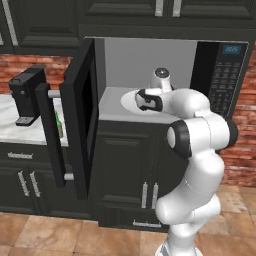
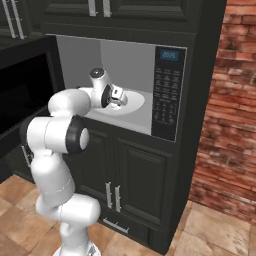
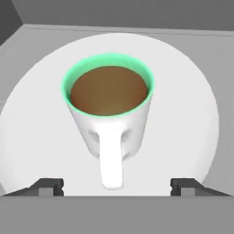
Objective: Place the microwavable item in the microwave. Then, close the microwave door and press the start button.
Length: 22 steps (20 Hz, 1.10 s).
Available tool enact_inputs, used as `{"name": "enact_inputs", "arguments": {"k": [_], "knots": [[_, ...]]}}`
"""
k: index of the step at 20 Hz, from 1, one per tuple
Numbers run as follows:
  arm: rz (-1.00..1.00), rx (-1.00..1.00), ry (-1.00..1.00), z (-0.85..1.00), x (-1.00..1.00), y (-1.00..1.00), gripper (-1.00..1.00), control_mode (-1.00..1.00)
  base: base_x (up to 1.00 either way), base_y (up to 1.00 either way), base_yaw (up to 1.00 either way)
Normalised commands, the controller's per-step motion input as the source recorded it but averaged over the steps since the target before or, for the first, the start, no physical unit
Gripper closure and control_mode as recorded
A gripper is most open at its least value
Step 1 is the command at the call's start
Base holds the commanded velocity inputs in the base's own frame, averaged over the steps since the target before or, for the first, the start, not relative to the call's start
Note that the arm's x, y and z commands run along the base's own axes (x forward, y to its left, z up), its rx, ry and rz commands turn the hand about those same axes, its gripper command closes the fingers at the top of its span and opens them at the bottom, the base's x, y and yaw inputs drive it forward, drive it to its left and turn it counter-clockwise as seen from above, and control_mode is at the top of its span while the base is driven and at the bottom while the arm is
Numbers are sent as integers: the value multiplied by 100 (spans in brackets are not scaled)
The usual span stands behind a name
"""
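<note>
1. First step looks done: one white cup [image 3: 109, 114], green-rimmed, full of brown liquid, upright on the turntable [image 3: 192, 91] inside the microwave [image 1: 220, 75].
2. Gripper [image 3: 116, 185] spread wide, fingertips either side of the cup handle, gripping nothing.
3. Left: one door [image 1: 82, 120] wide open, start unpressed.
4. One coffee machine [image 1: 25, 95] on the counter.

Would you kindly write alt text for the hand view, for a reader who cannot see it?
A small white cup with a green rim, full of brown liquid, stands on the white round turntable inside the grey microwave interior, its handle pointing toward the camera. The open claw shows two dark fingertips at the bottom, set apart on either side of the handle without touching the cup.
</note>
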Motion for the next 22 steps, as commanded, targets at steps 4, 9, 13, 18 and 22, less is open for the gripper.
{"name": "enact_inputs", "arguments": {"k": [4, 9, 13, 18, 22], "knots": [[0, 0, -8, 71, -83, 0, -100, -100, 0, 0, 0], [0, -2, -1, 21, -69, 14, -100, -100, 0, 0, 0], [0, 0, -5, -22, -47, 0, -100, -100, 0, 0, 0], [0, -7, -31, -6, -100, 12, -100, -100, 0, 0, 0], [0, -15, -26, 3, -100, 32, -100, -100, 0, 0, 0]]}}
